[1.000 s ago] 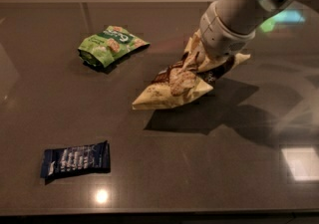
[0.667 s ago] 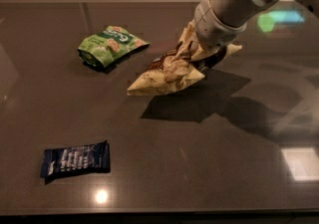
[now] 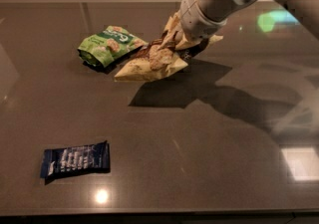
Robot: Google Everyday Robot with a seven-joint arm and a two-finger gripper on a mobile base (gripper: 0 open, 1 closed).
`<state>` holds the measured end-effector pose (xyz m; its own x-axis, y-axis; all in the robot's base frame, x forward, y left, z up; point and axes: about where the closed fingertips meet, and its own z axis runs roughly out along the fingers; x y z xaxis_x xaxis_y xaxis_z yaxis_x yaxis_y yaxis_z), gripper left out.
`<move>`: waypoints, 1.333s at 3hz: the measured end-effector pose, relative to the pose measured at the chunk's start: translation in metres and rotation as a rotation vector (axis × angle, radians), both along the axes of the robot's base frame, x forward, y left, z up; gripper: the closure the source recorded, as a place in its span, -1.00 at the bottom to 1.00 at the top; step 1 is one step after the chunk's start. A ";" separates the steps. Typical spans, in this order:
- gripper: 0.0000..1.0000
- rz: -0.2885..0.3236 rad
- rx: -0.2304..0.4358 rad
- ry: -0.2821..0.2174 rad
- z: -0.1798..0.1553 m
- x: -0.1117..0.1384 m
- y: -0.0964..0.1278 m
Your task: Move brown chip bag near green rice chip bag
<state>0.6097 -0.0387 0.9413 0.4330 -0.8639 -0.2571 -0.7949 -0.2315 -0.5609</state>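
Gripping the brown chip bag (image 3: 149, 62) by its upper end, the tool (image 3: 185, 44) holds it beside the green rice chip bag (image 3: 107, 45).

Robot test lab, glossy dark table (image 3: 209, 178), jaws gripping brown chip bag (image 3: 149, 64) above it

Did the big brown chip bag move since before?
Yes. The brown chip bag, held by the end effector at its upper right, has moved left, closer to the green rice chip bag, which stayed put.
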 end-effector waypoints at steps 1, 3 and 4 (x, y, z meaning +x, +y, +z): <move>1.00 0.021 0.033 -0.009 -0.005 0.015 0.018; 0.20 0.047 0.066 0.003 -0.027 0.038 0.042; -0.27 0.069 0.059 0.013 -0.040 0.043 0.046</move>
<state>0.6524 0.0071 0.9016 0.4869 -0.8156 -0.3125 -0.7856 -0.2526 -0.5648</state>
